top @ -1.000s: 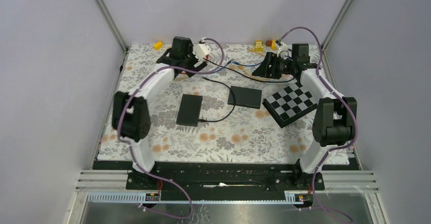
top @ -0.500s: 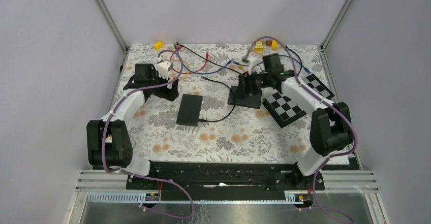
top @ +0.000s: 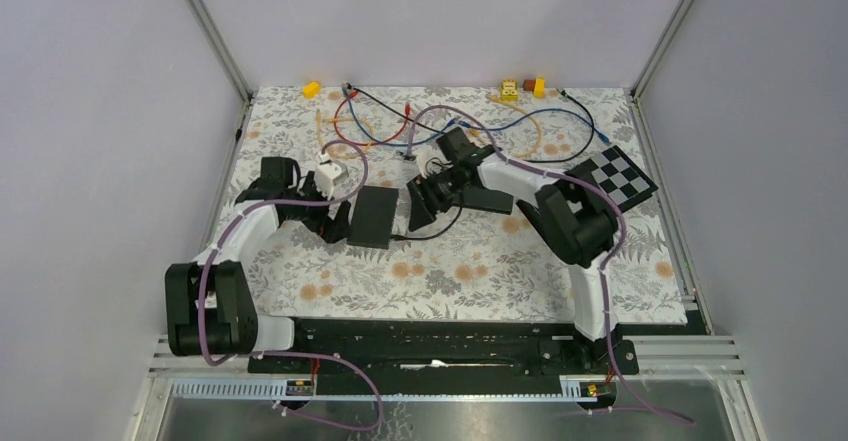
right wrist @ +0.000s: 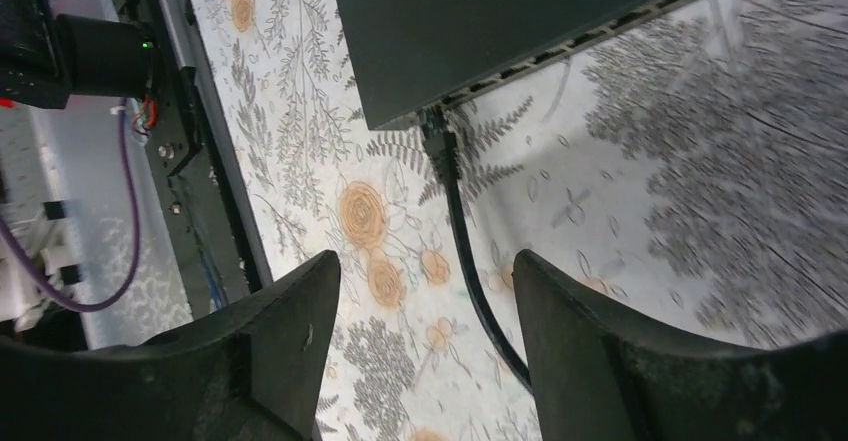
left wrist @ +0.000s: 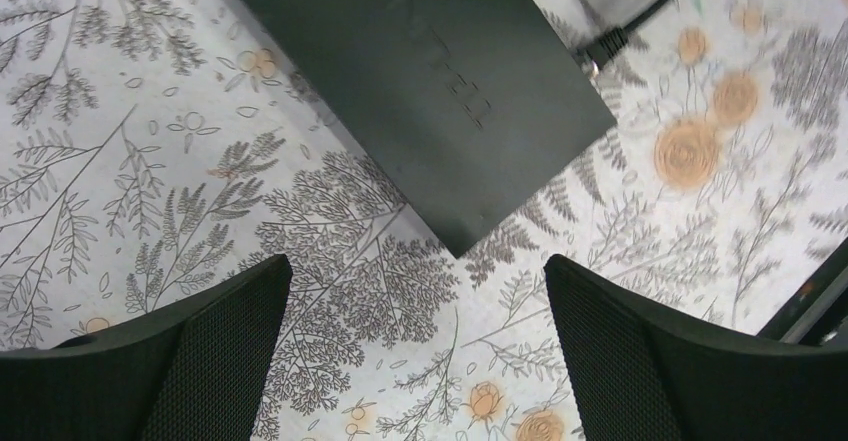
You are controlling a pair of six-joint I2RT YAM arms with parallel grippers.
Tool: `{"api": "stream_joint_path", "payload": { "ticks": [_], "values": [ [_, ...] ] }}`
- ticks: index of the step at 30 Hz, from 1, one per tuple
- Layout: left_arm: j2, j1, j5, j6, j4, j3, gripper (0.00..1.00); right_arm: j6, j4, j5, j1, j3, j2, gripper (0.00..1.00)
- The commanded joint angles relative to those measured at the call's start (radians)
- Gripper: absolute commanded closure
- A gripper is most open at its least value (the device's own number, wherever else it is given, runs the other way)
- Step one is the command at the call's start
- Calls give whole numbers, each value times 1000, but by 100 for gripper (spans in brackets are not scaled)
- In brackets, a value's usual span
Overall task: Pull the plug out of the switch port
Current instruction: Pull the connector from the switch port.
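Observation:
The switch (top: 375, 216) is a flat black box lying left of centre on the flowered cloth. Its black plug (right wrist: 437, 139) sits in a port at the box's near right corner, and the cable (right wrist: 470, 271) curves off to the right. My left gripper (top: 338, 223) hangs open just left of the switch; in the left wrist view, the left gripper (left wrist: 417, 266) shows only cloth between its fingers, and the switch (left wrist: 420, 71) corner lies just ahead. My right gripper (right wrist: 425, 261) is open, low over the cable, which passes between its fingers a little behind the plug.
A second flat black box (top: 492, 199) lies under the right arm. A checkerboard (top: 612, 174) lies at the right. Coloured loose wires (top: 480, 126) sprawl at the back, with small yellow blocks (top: 311, 89) in the far corners. The black base rail (right wrist: 190, 141) runs along the near edge.
Both arms have swung from the back of the table to the middle. The left gripper came up to the switch's left side; the right one moved left, off the second box, over the cable.

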Motion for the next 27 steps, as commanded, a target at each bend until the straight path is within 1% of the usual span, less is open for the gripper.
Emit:
{"api": "stream_joint_path", "payload": {
  "ticks": [1,5,10,19,22,27],
  "values": [
    [-76,2,56,246,3,-81,1,70,-6,-105,20,115,94,31],
    [-80,-1,30,289,75,-138,4,113,14,-130,22,144,147,33],
    [-34,-26,1,309,138,-168,9,138,43,-138,23,131,181,34],
    [57,-142,-124,199,189,-138,20,193,79,-163,23,130,228,36],
    [87,-158,-159,155,192,-122,25,204,85,-171,23,134,242,37],
    [98,-177,-176,94,198,-113,30,224,96,-173,23,144,266,39]
  ]
}}
